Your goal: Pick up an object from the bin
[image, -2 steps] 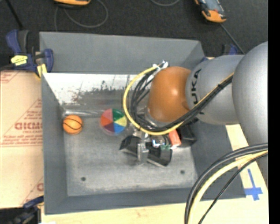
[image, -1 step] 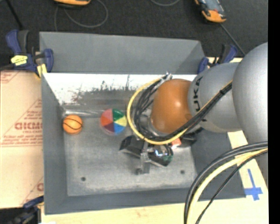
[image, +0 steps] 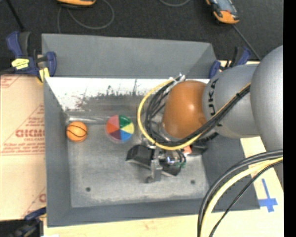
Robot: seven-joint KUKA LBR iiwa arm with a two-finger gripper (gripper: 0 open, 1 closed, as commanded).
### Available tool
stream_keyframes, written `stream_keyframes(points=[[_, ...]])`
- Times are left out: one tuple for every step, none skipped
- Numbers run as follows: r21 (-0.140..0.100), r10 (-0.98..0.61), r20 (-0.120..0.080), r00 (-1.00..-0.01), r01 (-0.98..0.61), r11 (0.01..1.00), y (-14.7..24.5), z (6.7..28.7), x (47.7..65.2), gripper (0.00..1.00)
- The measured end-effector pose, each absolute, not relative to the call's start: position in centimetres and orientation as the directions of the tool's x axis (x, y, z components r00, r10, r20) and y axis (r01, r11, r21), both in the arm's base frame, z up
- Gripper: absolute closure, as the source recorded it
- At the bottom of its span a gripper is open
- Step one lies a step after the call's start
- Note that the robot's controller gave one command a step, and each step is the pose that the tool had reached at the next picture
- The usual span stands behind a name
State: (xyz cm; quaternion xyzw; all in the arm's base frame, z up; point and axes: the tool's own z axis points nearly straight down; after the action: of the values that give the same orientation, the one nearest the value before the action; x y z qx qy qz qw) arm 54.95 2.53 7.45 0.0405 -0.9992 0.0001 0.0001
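Sitting by gripper: a black blocky thing (image: 137,154), on the bin floor right of centre and nearer the front wall.
Contact: the black blocky thing is just beside the gripper on the view's left; can't tell if they touch.
Gripper: (image: 155,172) low in the bin, close to the floor.
Gripper state: apart or together, cannot tell; nothing visibly clamped.
Green and red bits: (image: 180,163) just beside the gripper on the view's right, too hidden to name.
Multi-coloured ball: (image: 120,127) red, green, yellow and blue wedges, near the black blocky thing on its upper-left, apart from it.
Orange basketball: (image: 77,131) by the view's left wall, well apart from the gripper.
Arm: orange cover (image: 185,110) ringed by yellow and black cables, coming in from the view's right.
Bin: (image: 113,191) grey metal, floor bare along the front.
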Motion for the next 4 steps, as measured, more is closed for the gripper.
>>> stream_keyframes(points=[[0.0, -0.157, 0.0, -0.988, -0.157, 0.988, 1.3, 9.2, 56.9, 0.0], [0.002, -0.187, 0.0, -0.982, -0.187, 0.982, 0.8, 9.5, 57.3, 0.0], [0.005, -0.605, 0.031, -0.796, -0.605, 0.796, 3.7, 7.3, 59.7, 1.0], [0.005, -0.603, 0.031, -0.797, -0.603, 0.798, 3.7, 7.3, 59.7, 1.0]])
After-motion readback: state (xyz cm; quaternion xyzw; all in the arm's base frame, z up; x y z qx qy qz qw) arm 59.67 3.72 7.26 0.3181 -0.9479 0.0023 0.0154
